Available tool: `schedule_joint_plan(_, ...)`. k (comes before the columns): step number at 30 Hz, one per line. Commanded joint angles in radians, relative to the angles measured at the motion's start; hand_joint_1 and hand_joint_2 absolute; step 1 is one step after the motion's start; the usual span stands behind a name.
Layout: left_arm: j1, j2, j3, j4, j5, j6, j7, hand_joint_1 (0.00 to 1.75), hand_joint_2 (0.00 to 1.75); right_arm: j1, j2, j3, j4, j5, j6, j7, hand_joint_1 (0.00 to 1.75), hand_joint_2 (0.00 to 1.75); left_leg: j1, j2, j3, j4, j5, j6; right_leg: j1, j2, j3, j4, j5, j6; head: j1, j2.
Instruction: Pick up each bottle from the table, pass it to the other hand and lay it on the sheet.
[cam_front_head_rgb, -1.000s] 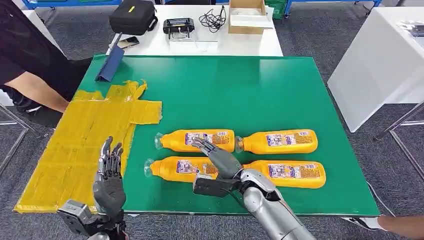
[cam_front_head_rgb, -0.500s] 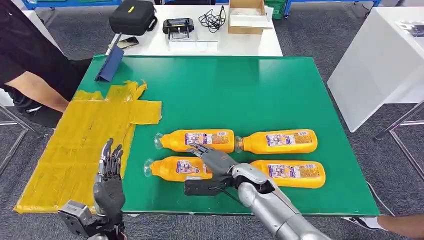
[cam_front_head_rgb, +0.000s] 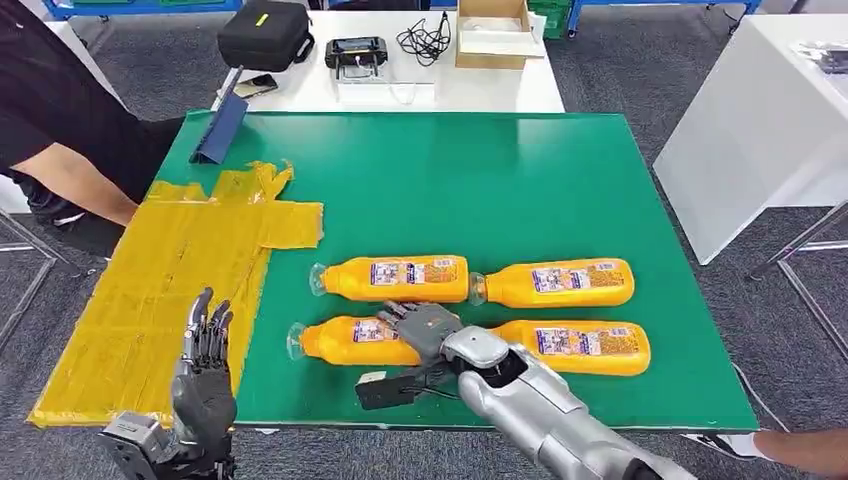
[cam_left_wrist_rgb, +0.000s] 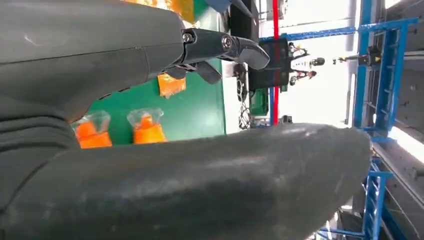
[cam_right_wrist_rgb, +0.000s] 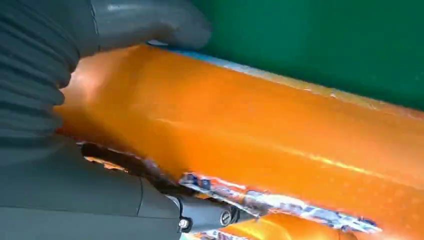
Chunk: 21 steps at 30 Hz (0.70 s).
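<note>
R hand (cam_front_head_rgb: 420, 325) on near-left bottle (cam_front_head_rgb: 350, 342); three bottles (cam_front_head_rgb: 560, 283) crowd alongside.

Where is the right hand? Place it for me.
Head view: the right hand rests on the near-left bottle, just in front of the far-left bottle.

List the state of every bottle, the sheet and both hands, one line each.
Near-left orange plastic bottle: lying on its side, right hand on it.
Near-right orange bottle: lying, untouched.
Far-left orange bottle: lying, untouched.
Far-right orange bottle: lying, untouched.
Yellow crumpled sheet: spread flat, no bottles on it.
Right hand: wrapped round the near-left bottle, which lies on the table.
Left hand: open, fingers up, holding nothing.
</note>
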<state>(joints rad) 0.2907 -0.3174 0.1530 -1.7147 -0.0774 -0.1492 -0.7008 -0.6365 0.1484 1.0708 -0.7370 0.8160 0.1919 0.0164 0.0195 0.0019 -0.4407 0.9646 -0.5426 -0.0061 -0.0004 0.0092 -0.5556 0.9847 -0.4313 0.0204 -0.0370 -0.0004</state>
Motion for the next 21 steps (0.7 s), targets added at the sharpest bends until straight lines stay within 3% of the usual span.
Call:
schedule_joint_plan(1,-0.042,-0.027,0.038,0.04,0.0,-0.013,0.003,0.0,0.0,-0.02,-0.003,0.119,0.122,-0.017,0.048,-0.003,1.75,1.75,0.0,-0.003,0.002,-0.002,0.001,0.001,0.0,-0.003,0.003,-0.002,0.0,0.0,0.0,0.0)
schedule_joint_plan(6,-0.042,-0.027,0.038,0.04,0.0,-0.013,0.003,0.0,0.0,-0.02,-0.003,0.119,0.122,-0.017,0.048,-0.003,1.75,1.75,0.0,-0.002,0.004,-0.002,0.001,0.001,0.0,-0.002,0.005,-0.002,0.0,0.0,0.0,0.0)
schedule_joint_plan(10,-0.04,-0.032,0.052,0.045,0.039,0.012,0.003,0.0,0.0,0.004,-0.031,0.05,0.117,-0.113,0.02,-0.011,1.75,1.75,0.0,-0.003,0.005,-0.003,0.002,0.001,0.0,-0.004,0.007,-0.003,0.001,0.001,0.0,0.0)
schedule_joint_plan(13,-0.071,-0.032,0.056,0.079,0.176,0.061,0.003,0.0,0.0,0.098,-0.049,-0.192,0.032,-0.388,-0.125,-0.193,1.75,1.75,0.0,-0.005,0.007,-0.002,0.001,0.001,0.0,-0.005,0.009,-0.003,0.0,0.0,0.0,0.0)
schedule_joint_plan(16,-0.075,-0.032,0.044,0.068,0.24,0.093,0.003,0.0,0.0,0.286,-0.057,-0.348,-0.241,-0.536,-0.217,-0.317,1.75,1.75,0.0,-0.006,0.01,-0.003,0.001,0.001,0.001,-0.006,0.011,-0.003,0.0,0.0,0.0,0.0)
schedule_joint_plan(17,-0.064,-0.032,0.038,0.053,0.258,0.104,0.003,0.0,1.75,0.342,-0.056,-0.365,-0.337,-0.528,-0.248,-0.314,1.75,1.75,0.0,-0.007,0.01,-0.004,0.002,0.001,0.001,-0.008,0.012,-0.006,0.001,0.0,0.001,0.0)
schedule_joint_plan(21,-0.033,-0.032,0.019,0.047,0.309,0.098,0.003,0.0,1.75,0.419,-0.035,-0.387,-0.457,-0.541,-0.261,-0.329,1.75,1.75,0.001,-0.003,0.005,0.0,0.0,0.001,0.001,-0.003,0.008,-0.001,-0.001,0.0,0.0,0.0)
